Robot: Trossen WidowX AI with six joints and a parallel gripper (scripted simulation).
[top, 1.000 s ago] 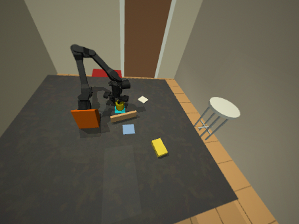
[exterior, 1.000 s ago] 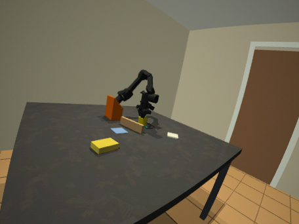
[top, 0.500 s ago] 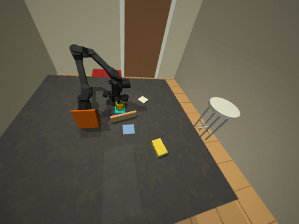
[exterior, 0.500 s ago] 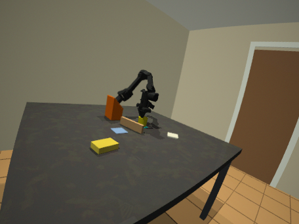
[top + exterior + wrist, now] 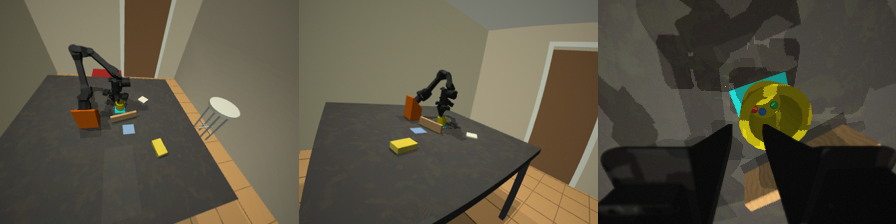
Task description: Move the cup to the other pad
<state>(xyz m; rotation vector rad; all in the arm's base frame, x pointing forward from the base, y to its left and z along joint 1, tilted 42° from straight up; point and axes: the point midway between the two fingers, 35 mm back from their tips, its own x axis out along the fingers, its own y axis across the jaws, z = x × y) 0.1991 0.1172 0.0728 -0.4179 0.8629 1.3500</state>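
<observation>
Dark table point(image 5: 49, 170), arm point(image 5: 80, 70) mounted toward the far edge. Wooden bar point(image 5: 123, 116) lies just in front of the cyan pad point(image 5: 763, 85); light blue pad point(image 5: 128, 129) in front of it. Yellow cup point(image 5: 775, 116) sits on the cyan pad, three marbles point(image 5: 763, 109) inside. Gripper point(image 5: 747, 142) hangs above the cup's near rim, fingers partly apart, holding nothing. Risks: a finger clipping the rim tips the cup; a low carry hits the bar, marbles spill.

No text, label, brand, number or sign can be read anywhere.
</observation>
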